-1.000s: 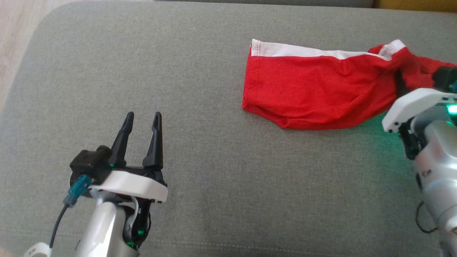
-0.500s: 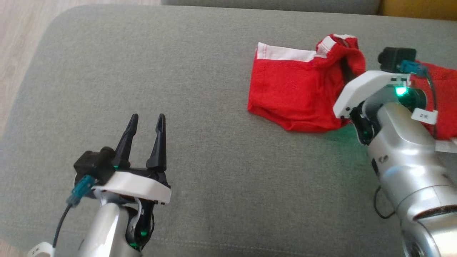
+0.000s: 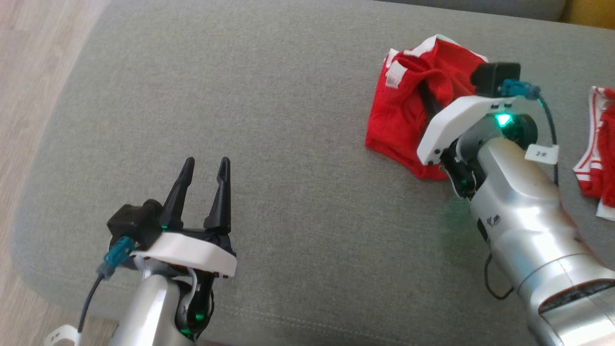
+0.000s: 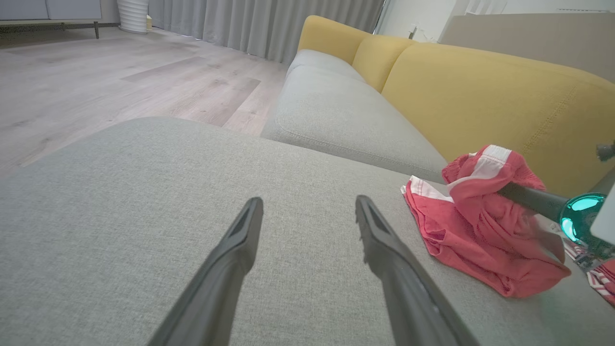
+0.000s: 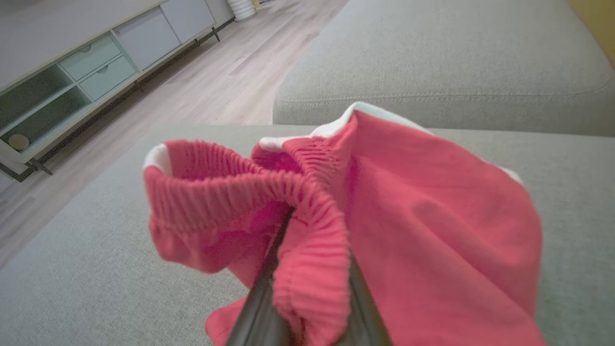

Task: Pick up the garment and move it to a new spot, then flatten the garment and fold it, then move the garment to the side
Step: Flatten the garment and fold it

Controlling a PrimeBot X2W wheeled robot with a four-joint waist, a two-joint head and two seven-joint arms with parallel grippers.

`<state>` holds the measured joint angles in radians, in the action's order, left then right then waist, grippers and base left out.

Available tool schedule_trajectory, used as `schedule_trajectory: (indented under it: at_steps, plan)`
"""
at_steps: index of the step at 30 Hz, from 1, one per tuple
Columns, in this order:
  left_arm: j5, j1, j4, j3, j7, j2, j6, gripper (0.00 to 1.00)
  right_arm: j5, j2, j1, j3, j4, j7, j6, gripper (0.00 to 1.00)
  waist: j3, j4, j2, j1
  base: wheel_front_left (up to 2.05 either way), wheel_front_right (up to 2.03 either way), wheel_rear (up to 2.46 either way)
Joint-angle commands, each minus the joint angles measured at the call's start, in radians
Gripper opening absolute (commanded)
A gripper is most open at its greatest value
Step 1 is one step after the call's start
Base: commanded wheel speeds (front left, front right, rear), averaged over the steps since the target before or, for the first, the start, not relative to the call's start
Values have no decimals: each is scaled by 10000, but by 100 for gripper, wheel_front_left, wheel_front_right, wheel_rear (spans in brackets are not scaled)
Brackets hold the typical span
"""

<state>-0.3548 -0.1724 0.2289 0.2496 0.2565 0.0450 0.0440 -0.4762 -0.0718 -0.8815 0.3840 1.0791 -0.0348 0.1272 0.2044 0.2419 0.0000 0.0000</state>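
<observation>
My right gripper (image 3: 426, 98) is shut on the elastic waistband of the red shorts (image 3: 399, 125), which have white bands. It holds that end raised and bunched over the rest of the shorts (image 4: 480, 240), and its fingertips are buried in the fold (image 5: 310, 269). The garment (image 3: 598, 144), red with striped white-and-red trim, lies partly in view at the right edge, behind my right forearm; its trim (image 4: 603, 283) also peeks in at the left wrist view's lower right. My left gripper (image 3: 206, 163) rests open over bare cushion, far left of the shorts, its jaws (image 4: 308, 202) holding nothing.
Everything lies on a grey sofa cushion (image 3: 288, 96), whose rounded edge drops to wooden floor (image 3: 29, 72) on the left. A second grey cushion (image 4: 336, 110) and a yellow backrest (image 4: 480, 96) stand beyond. A low cabinet (image 5: 72, 81) lines the far wall.
The head camera has turned. My right gripper has carried the shorts' waistband leftward over the rest, bunching them into a heap. The garment's edge has come into view; the left gripper stays open.
</observation>
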Motion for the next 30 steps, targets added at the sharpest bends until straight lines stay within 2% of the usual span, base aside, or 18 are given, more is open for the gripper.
schedule_trajectory:
  at_steps: [1, 10, 11, 12, 21, 26, 30]
  plan:
    - [-57, -437, -294, -217, 53, 53, -60, 100, -197, 213, 23, 331, -338, -27, 35, 0, 81, 113, 0, 0, 0, 0, 0]
    - [-186, -583, -329, -36, 53, 53, -110, 100, -180, 214, -59, 854, 497, -244, 35, 0, 354, 334, 0, 0, 0, 0, 0]
    - [-192, -596, -325, -31, 53, 53, -113, 100, -189, 215, -82, 864, 580, -302, 35, 19, 370, 336, 0, 0, 0, 0, 0]
    - [-196, -604, -320, -32, 53, 53, -117, 100, -234, 215, -96, 862, 647, -347, 35, 100, 380, 333, 0, 0, 0, 0, 0]
    - [-149, -541, -191, -132, 53, 53, -140, 100, -1043, 215, -110, 1472, 73, -520, 35, 100, 91, -73, 0, 0, 0, 0, 0]
    - [-49, -390, -209, -324, 53, 53, -136, 100, -1282, 215, -303, 1744, -217, -453, 35, 100, -361, -625, 0, 0, 0, 0, 0]
    - [88, -145, -233, -570, 53, 53, -108, 100, -1197, 215, -374, 2036, -382, 44, 35, 100, -840, -1266, 0, 0, 0, 0, 0]
